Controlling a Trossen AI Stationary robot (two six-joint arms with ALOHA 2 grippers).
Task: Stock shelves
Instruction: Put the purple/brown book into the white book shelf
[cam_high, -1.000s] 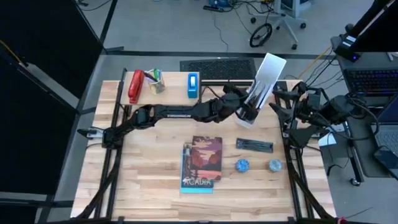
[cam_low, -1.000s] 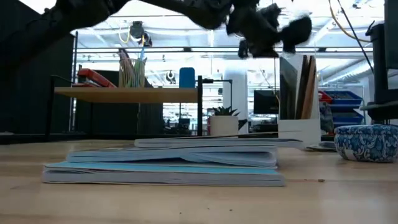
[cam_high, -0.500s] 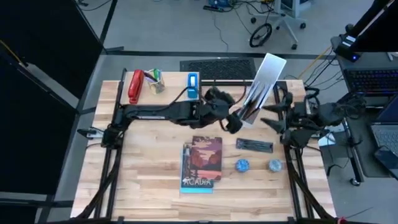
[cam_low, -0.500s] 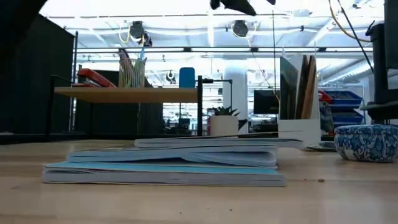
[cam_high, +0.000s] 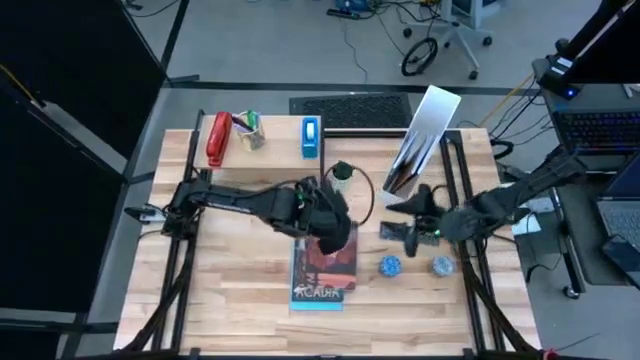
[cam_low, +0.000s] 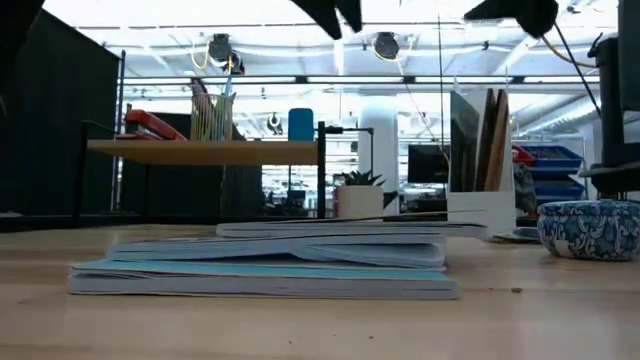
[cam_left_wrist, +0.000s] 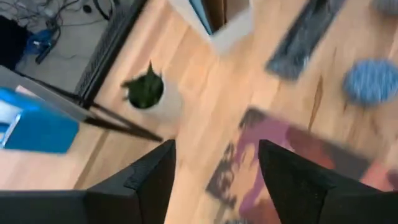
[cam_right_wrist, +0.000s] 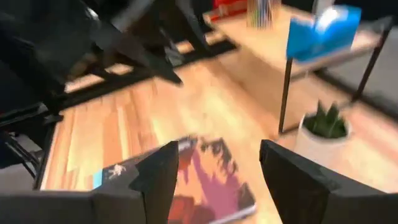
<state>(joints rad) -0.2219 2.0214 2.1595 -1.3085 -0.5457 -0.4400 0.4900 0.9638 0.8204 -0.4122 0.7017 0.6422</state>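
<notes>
The low wood shelf (cam_high: 275, 135) stands at the far left on thin black legs and carries a red stapler (cam_high: 217, 138), a pencil cup (cam_high: 250, 130) and a blue box (cam_high: 311, 137). The white file holder (cam_high: 425, 140) stands far right of centre with flat things upright in it. A stack of books (cam_high: 325, 265) lies flat mid-table. My left gripper (cam_high: 338, 238) hovers open over the stack's far end (cam_left_wrist: 292, 168). My right gripper (cam_high: 408, 222) hovers open over a dark flat case (cam_high: 420, 235); its wrist view faces the books (cam_right_wrist: 199, 180).
A small potted plant (cam_high: 343, 175) stands between shelf and file holder, just beyond my left gripper. Two blue patterned bowls (cam_high: 389, 265) (cam_high: 441, 265) sit near the dark case. In the low view the book stack (cam_low: 270, 265) fills the foreground.
My left gripper has drawn back from the foot of the file holder toward the table's near and left sides, ending above the books' far end. My right gripper has come in from the table's right edge toward the middle, over the dark case.
</notes>
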